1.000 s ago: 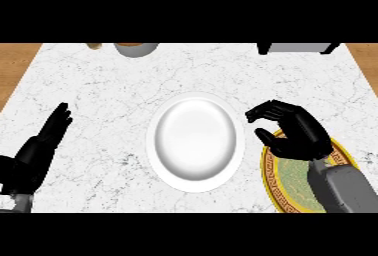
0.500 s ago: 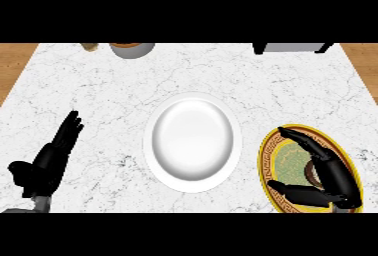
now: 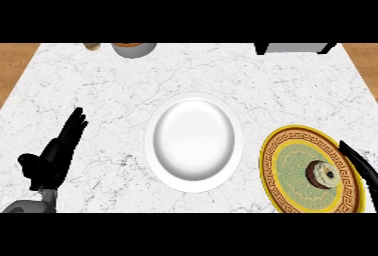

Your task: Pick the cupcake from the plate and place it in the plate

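We look down on a white marbled surface (image 3: 103, 90) with wood showing beyond its left and right edges. In the middle sits a plain white plate (image 3: 193, 141), oval from this angle, with nothing on it. Toward the surface's right edge and near its front edge lies a second plate, the yellow plate (image 3: 284, 165), with a dark patterned rim and a pale green centre. The cupcake (image 3: 323, 174) rests on that yellow plate, right of its centre, seen from above as a brown ring around a pale top. The two plates lie just beside each other without touching.

Our left hand (image 3: 55, 155) shows near the surface's front left corner, fingers straight and released, pointing toward the far edge, thumb out to the left; it holds nothing and sits well apart from the white plate. Of our right hand (image 3: 359, 165) we see only a thin black sliver at the right edge of the view, crossing the outer rim of the yellow plate just beside the cupcake; we cannot tell whether its fingers are released or clenched, nor whether it touches the cupcake.

Along the far edge stand a grey bowl-like vessel (image 3: 133, 48) left of centre and a dark box-shaped thing (image 3: 292, 48) toward the right, both partly cut off.
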